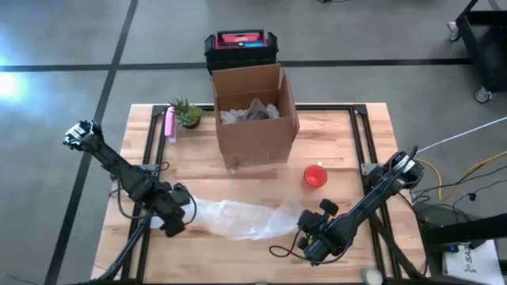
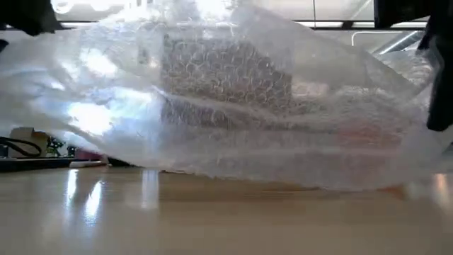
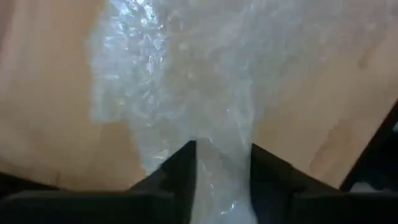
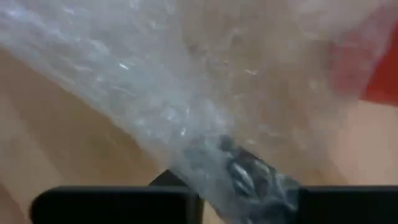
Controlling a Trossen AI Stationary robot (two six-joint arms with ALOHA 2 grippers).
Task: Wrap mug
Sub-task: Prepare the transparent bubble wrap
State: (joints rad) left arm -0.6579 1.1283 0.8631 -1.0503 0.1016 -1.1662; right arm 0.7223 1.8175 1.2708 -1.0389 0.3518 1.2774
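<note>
High view puts the red mug [image 1: 315,176] bare on the desk [image 1: 348,142], right of centre and apart from the bubble wrap [image 1: 238,218] lying nearer, so I judge wrapping not begun. Left gripper [image 1: 173,222] and right gripper [image 1: 310,235] each pinch a sheet end (fingers narrow). A cardboard box [image 1: 255,119] stands behind; nothing blocks the mug.

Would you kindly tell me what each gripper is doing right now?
Left gripper: shut on the bubble wrap, at its left end.
Right gripper: shut on the bubble wrap's right end.
</note>
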